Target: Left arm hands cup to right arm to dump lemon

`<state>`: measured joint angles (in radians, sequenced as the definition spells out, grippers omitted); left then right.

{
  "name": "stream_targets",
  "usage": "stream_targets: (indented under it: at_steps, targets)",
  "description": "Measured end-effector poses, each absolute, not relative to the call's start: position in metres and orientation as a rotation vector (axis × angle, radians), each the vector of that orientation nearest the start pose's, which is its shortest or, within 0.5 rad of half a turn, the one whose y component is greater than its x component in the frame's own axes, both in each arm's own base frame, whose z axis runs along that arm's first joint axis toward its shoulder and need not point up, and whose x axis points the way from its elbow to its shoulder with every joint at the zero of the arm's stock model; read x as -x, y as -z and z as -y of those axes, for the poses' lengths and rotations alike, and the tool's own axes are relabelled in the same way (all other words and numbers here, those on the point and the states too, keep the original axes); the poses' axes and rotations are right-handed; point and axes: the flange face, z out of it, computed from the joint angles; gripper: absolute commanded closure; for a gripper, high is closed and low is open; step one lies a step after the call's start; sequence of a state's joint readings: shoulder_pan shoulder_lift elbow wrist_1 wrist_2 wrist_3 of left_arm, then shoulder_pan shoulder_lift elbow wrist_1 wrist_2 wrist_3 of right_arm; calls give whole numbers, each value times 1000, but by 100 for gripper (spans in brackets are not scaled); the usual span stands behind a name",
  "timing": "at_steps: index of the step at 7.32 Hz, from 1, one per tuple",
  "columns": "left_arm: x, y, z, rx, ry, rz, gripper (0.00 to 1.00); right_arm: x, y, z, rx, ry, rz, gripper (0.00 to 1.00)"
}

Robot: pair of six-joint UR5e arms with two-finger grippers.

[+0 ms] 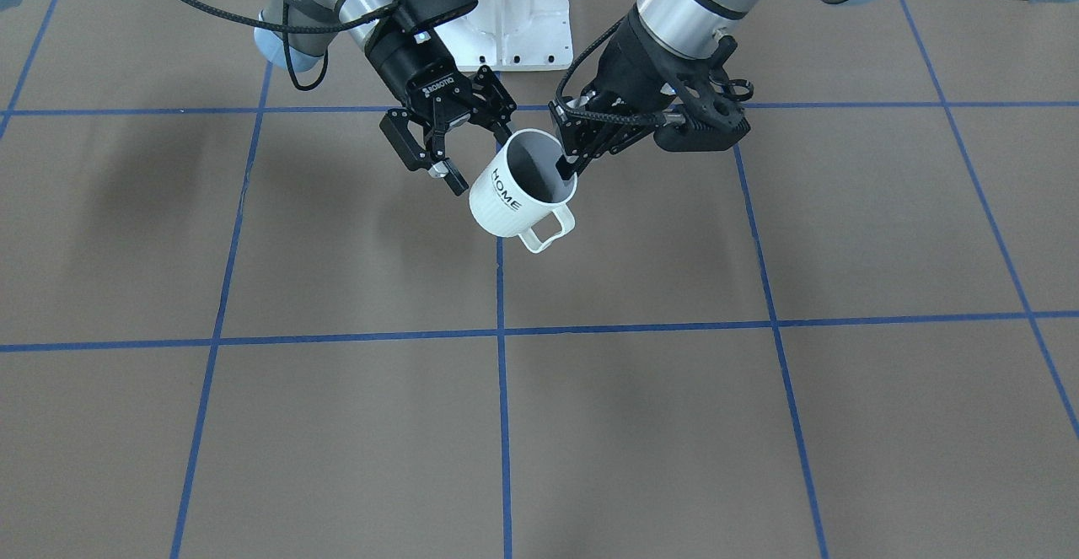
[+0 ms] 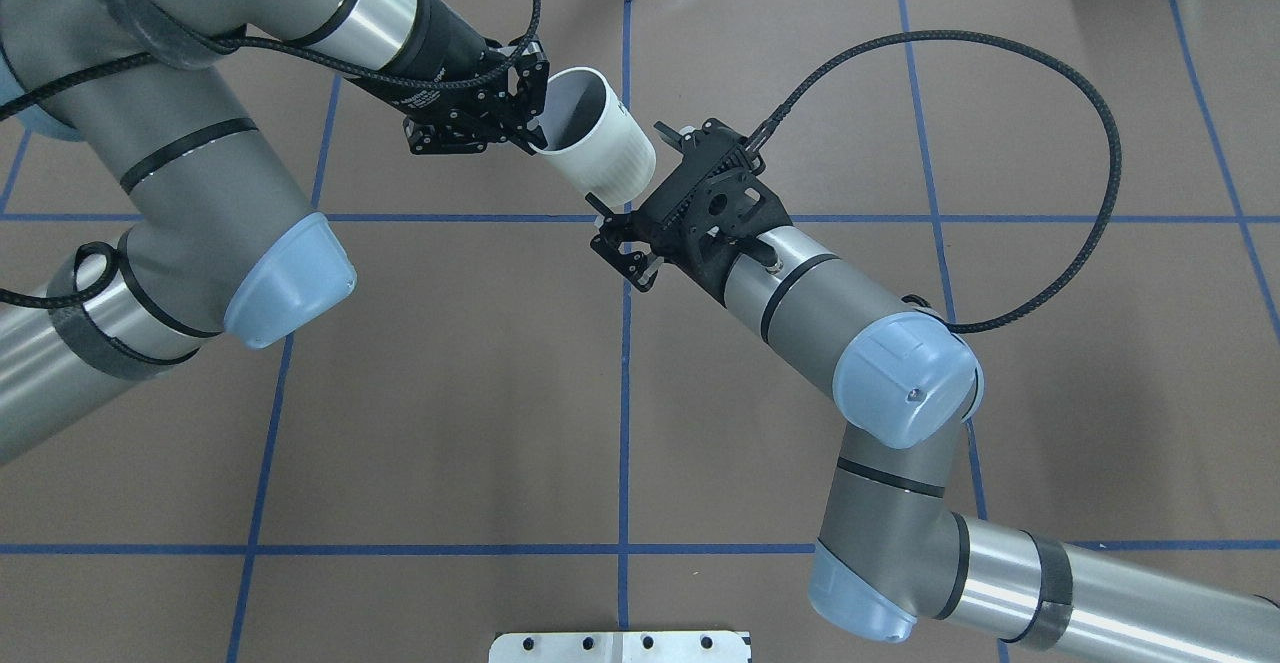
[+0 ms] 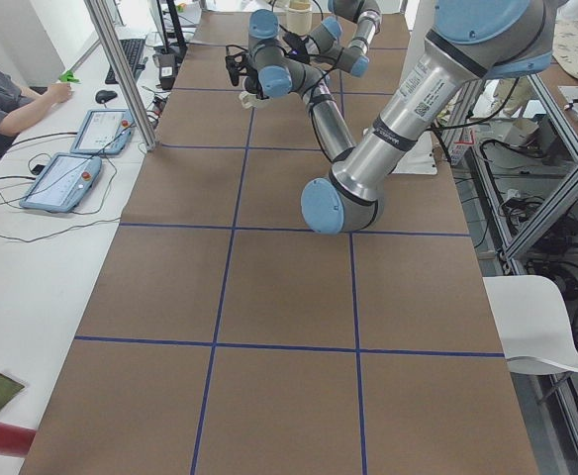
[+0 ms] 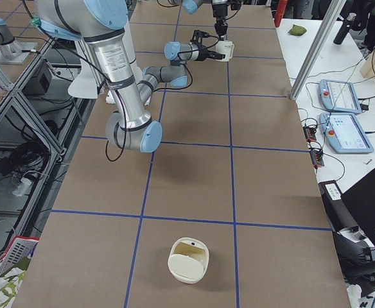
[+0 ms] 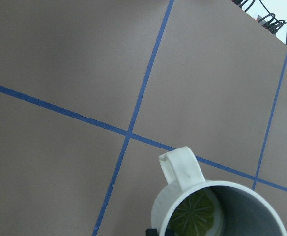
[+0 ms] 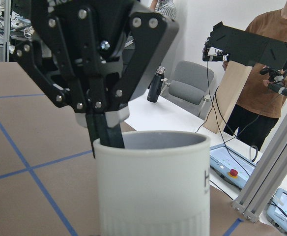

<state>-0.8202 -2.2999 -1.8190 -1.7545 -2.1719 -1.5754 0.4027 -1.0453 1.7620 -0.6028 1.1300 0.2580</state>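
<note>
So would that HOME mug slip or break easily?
Probably stiff and breakable: the cup looks like glazed ceramic. Held only by its rim in the left gripper, it hangs tilted, so it might slip. The lemon inside seems light.

White cup (image 5: 246, 211) seen from above, greyish inside, dull yellow-green lemon (image 5: 195, 216) with radial ribs lying in its bottom, loop handle pointing toward blue tape crossing (image 5: 129, 132) near it on brown table (image 5: 60, 64)
</note>
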Motion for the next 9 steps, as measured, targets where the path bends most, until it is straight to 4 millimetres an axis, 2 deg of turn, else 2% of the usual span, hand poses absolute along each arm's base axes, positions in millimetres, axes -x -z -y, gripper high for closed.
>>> stream_targets:
  at_steps: [9]
  targets:
    - [-373,-86,490,46,339,-1260,100,472,-163,392,-1465,317,829,10]
